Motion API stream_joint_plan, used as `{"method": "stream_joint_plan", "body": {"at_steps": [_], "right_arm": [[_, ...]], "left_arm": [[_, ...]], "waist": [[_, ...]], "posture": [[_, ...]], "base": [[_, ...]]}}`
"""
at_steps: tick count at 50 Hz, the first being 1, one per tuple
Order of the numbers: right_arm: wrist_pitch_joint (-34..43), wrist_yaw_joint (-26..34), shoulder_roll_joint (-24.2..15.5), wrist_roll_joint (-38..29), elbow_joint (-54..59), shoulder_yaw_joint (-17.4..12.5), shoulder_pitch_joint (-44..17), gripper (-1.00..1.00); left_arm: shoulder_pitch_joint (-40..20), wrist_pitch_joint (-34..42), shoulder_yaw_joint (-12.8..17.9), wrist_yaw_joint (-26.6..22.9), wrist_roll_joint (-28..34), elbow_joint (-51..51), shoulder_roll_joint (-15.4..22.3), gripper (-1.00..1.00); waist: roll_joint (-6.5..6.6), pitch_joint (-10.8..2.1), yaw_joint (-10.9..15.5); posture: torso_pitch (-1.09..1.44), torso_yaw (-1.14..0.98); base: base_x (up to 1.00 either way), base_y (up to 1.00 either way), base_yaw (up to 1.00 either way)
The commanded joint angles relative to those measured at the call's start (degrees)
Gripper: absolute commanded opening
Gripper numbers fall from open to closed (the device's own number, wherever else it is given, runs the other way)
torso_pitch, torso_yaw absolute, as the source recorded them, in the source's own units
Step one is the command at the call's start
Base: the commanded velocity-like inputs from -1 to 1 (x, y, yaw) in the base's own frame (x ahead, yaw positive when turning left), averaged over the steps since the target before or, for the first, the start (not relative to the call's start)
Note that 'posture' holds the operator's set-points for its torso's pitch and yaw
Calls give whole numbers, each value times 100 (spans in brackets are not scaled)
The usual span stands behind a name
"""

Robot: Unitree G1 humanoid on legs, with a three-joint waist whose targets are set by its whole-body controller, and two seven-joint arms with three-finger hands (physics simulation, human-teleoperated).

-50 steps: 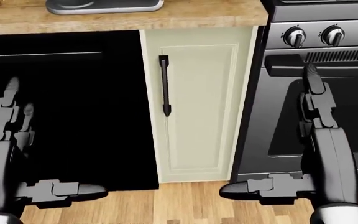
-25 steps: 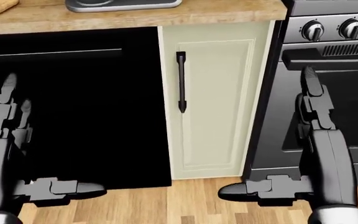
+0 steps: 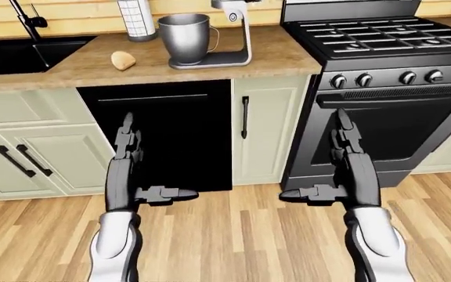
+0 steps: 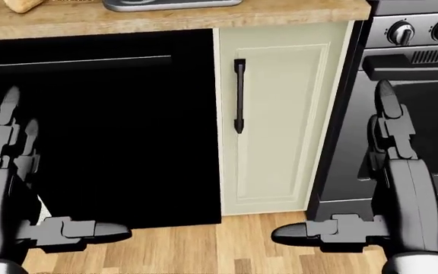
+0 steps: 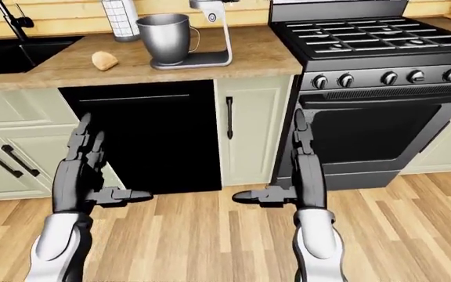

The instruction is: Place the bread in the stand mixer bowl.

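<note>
Nearest, both dark grey three-finger hands hang empty over the pale wooden plank floor (image 3: 233,235): the left hand (image 3: 132,170) and right hand (image 3: 343,167) each hold their fingers straight and spread, thumbs pointing inward, grasping nothing. Beyond them stand a black dishwasher front (image 3: 159,135), a narrow cream cabinet door (image 3: 268,129) with a black bar handle, and at the right a black gas oven range (image 3: 374,88). Farther up, on the light wooden worktop (image 3: 280,56), the small round tan bread roll (image 3: 122,59) lies left of the brushed-steel stand mixer bowl (image 3: 184,38), near it but apart. A black sink (image 3: 22,53) sits at far left.
</note>
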Motion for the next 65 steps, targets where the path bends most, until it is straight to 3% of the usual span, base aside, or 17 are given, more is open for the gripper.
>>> {"method": "stream_joint_plan", "body": {"at_steps": [1,2,10,14,15,18,23,25,27,28,36,40,49,51,53,54,65], "right_arm": [[-138,1,6,20,-163,28,-81,100],[-142,0,6,23,-158,25,-82,100],[-135,-6,1,22,-152,30,-93,100],[-130,-14,5,15,-163,40,-87,100],[-131,-18,4,9,-165,36,-74,100],[-121,-22,8,3,-194,38,-58,100],[-106,-14,5,-3,-200,45,-67,100],[-105,-13,7,-2,-201,45,-67,100],[-104,-8,4,2,-197,39,-73,100],[-105,-8,4,1,-192,40,-75,100],[-117,-14,7,-7,-179,51,-75,100],[-113,-15,5,-10,-172,49,-82,100],[-82,-9,4,-17,-198,51,-94,100],[-70,-5,3,-17,-202,53,-109,100],[-64,-5,2,-21,-194,59,-120,100],[-49,-1,-1,-22,-205,58,-126,100],[-107,-1,1,-6,-149,52,-122,100]], "left_arm": [[-81,-139,58,27,-3,-147,42,100],[-86,-138,65,27,-8,-142,45,100],[-88,-112,76,28,-15,-193,49,100],[-81,-94,70,26,-13,-223,48,100],[-75,-72,68,26,-9,-258,49,100],[-86,-27,91,19,-23,-315,56,100],[-79,-30,92,16,-12,-331,55,100],[-78,-33,85,17,-4,-330,54,100],[-93,-13,96,17,-12,-342,55,100],[-94,-22,95,19,-9,-333,56,100],[-95,-36,104,23,-15,-328,59,100],[-101,-49,104,25,-13,-314,60,100],[-124,-1,101,27,-5,-382,70,100],[-145,37,107,27,-7,-416,75,100],[-145,42,101,27,-3,-424,74,100],[-149,52,103,26,-5,-431,75,100],[-170,67,97,29,0,-461,75,100]], "waist": [[220,-152,26],[-42,-87,72],[-398,-37,58],[-858,-113,40],[-674,-63,-22],[-707,-88,5],[-418,-16,25],[-192,-22,8],[261,-163,31],[-47,-56,92],[-387,-37,57],[-824,-100,45],[-442,-24,30],[-230,-22,10],[204,-150,24],[-10,-92,73],[-678,-50,52]], "posture": [[0,0],[0,0],[0,0],[0,0],[0,0],[0,0],[0,0],[0,0],[0,0],[0,0],[0,0],[0,0],[0,0],[0,0],[0,0],[0,0],[0,0]], "base": [[0,20,0],[0,20,0],[0,20,0],[0,20,0],[0,20,0],[0,20,0],[0,19,0],[0,19,0],[0,19,0],[0,20,0],[0,19,0],[0,19,0],[0,20,0],[0,19,0],[0,19,0],[0,20,0],[0,19,0]]}}
